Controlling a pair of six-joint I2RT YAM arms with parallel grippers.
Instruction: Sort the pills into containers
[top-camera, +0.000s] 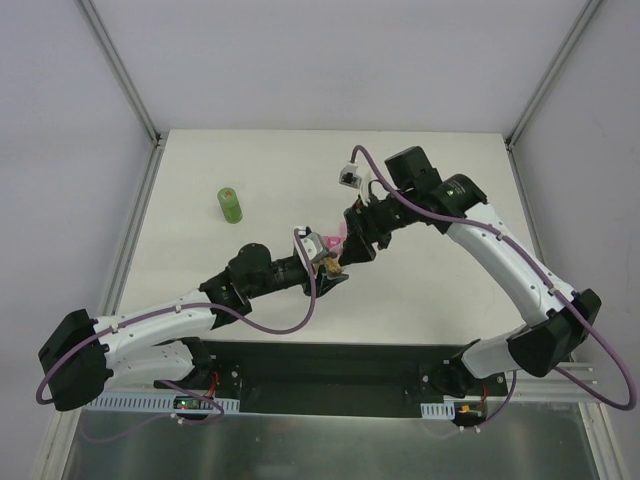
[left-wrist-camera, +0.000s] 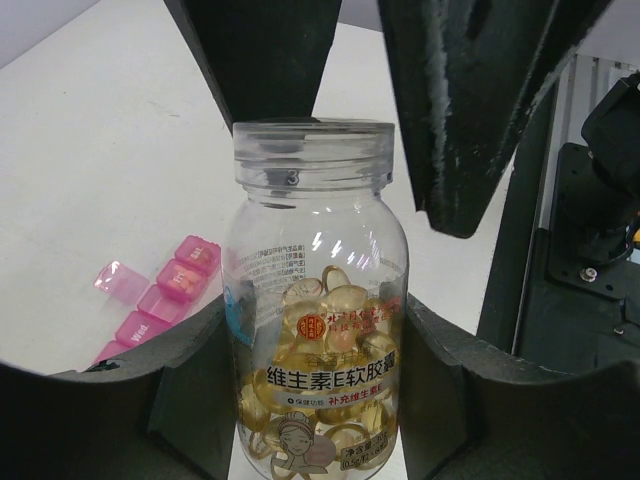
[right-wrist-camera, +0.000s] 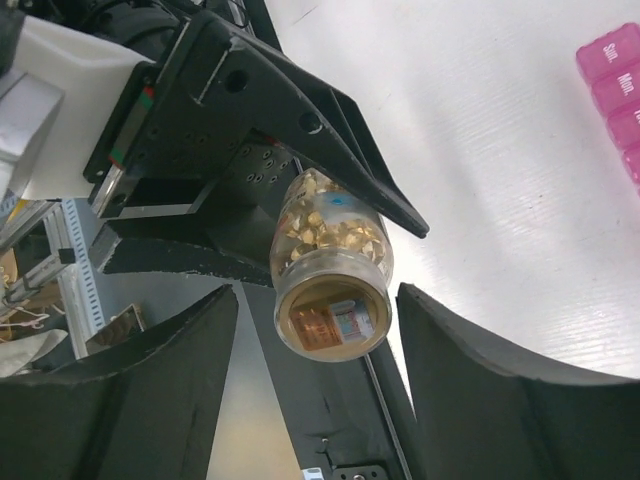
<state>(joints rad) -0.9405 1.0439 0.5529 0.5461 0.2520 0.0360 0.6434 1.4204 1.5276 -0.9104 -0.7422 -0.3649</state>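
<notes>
From above, your left gripper (top-camera: 328, 266) is clamped on a small clear bottle (top-camera: 323, 262) over the middle of the white tabletop (top-camera: 250, 160). Your right gripper (top-camera: 352, 240) meets it from the far right side. The pink pill organizer (top-camera: 335, 240) lies just beyond the two grippers and they hide most of it. A green bottle (top-camera: 230, 205) stands upright well off to the left.

In your left wrist view, the clear bottle (left-wrist-camera: 315, 300) sits between the left gripper's fingers (left-wrist-camera: 190, 360), pinched at its lower body. The yellow-brown pills (left-wrist-camera: 330, 300) are heaped inside it behind a printed label. The right gripper's dark fingers (left-wrist-camera: 460, 100) flank the bottle's top end with gaps on both sides, so that gripper is released. The pill organizer (left-wrist-camera: 165, 295) lies on the tabletop to the lower left, with one clear pink lid standing open.

In your right wrist view, the bottle (right-wrist-camera: 335, 260) points its round end at the camera, with the pills (right-wrist-camera: 330, 225) piled behind it. The right gripper's fingers (right-wrist-camera: 170, 370) stand apart on either side without touching it. The pill organizer (right-wrist-camera: 612, 90) shows at the upper right edge, its lids marked with day names.
</notes>
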